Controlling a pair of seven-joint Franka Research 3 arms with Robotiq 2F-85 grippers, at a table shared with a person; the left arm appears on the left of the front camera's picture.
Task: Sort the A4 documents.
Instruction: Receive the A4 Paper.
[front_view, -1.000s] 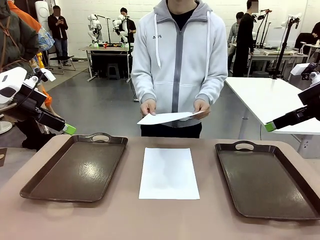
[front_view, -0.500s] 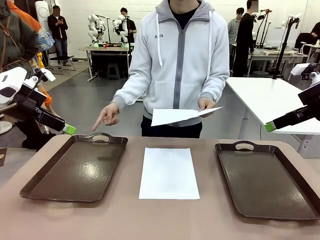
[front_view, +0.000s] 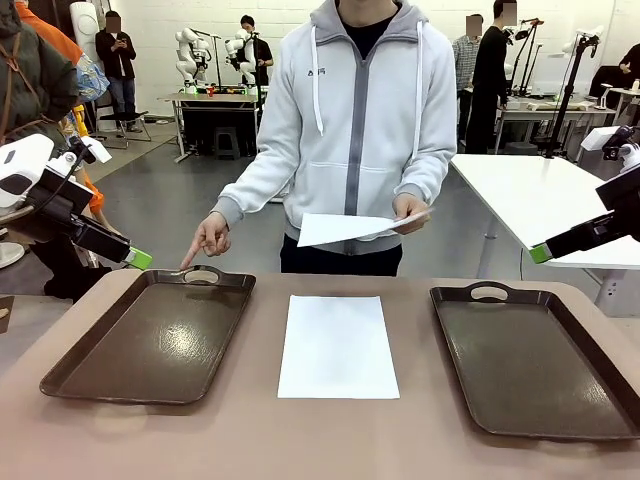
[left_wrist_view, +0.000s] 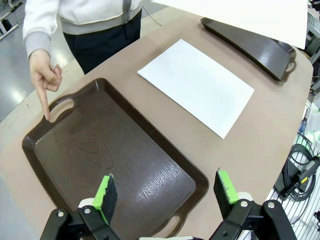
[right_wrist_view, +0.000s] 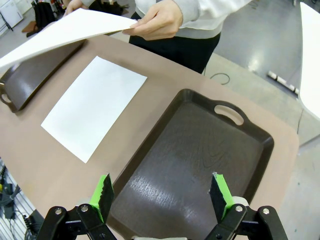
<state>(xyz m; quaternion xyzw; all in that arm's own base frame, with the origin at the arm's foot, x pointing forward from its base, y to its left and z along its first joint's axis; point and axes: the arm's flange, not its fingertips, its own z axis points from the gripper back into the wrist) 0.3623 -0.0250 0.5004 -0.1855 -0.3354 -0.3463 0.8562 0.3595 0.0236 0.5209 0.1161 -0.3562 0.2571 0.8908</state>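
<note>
One white sheet (front_view: 338, 346) lies flat on the table (front_view: 330, 440), squarely between the two trays and touching neither. A second sheet (front_view: 345, 229) is in the air, pinched at one edge by the person's hand (front_view: 408, 210) and sagging a little toward its free end.

The person's pointing hand (front_view: 207, 240) has its forefinger down at the handle end of the left tray (front_view: 150, 335). The right tray (front_view: 535, 360) is bare.

Left pincer (left_wrist_view: 165, 187): jaws spread wide, nothing between them, hanging above the near end of the left tray. Right pincer (right_wrist_view: 159, 192): also spread wide and empty, above the near end of the right tray.

Risks, as I judge them:
- The flat sheet offers no edge to get under. Pads pressing down would likely skid it or buckle it into a crease.
- A pinch from above may wrinkle the paper.
- The finger at the handle sits in the left arm's likely path, so a reach there could meet the hand.
- A sheet dropped from a height may drift off the tray.

Materials: the paper is thin, matte and limp. The trays are dark brown and rigid, with a faint grain, raised rims and cut-out handles. The tabletop is smooth and dull tan. The pads are green.
</note>
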